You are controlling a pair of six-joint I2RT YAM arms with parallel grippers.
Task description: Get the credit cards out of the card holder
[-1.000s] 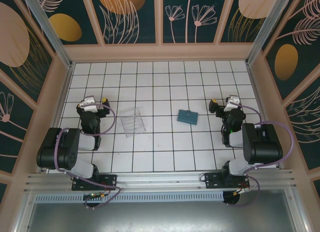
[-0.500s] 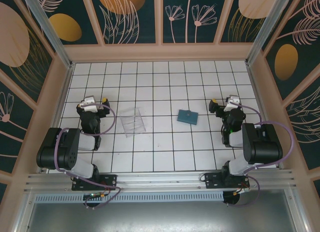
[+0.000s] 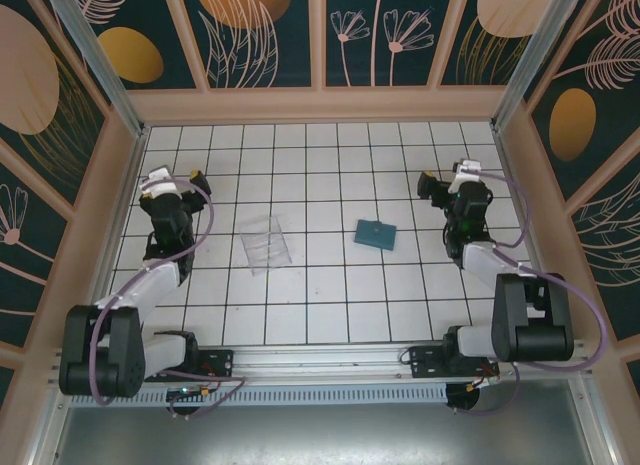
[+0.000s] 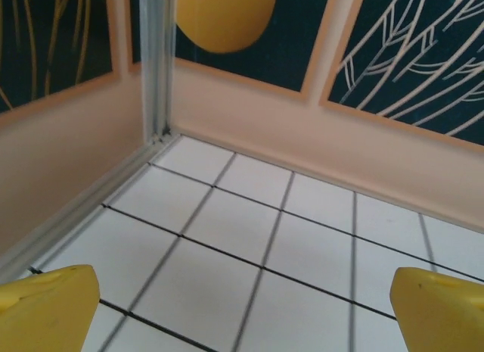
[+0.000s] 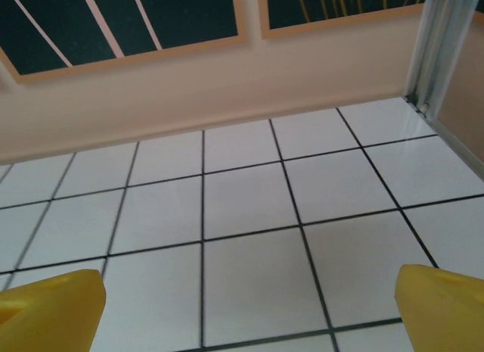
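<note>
The teal card holder (image 3: 375,234) lies flat and closed on the white tiles, right of centre. The credit cards are hidden from view. My left gripper (image 3: 172,182) hovers at the left side of the floor, well left of the holder. Its yellow fingertips (image 4: 45,306) stand wide apart, open, with bare tiles between them. My right gripper (image 3: 450,180) hovers right of the holder and slightly farther back. It is open too, and nothing lies between its yellow fingertips (image 5: 442,303).
A clear plastic box (image 3: 265,243) stands left of centre, between the left arm and the card holder. Pale walls (image 3: 320,105) with patterned panels enclose the tiled floor on three sides. The left wrist faces the far left corner post (image 4: 157,64).
Both arms have stretched out from their folded poses. Each gripper has moved toward the far wall, the left one also a little to the left. Card holder and box have not moved.
</note>
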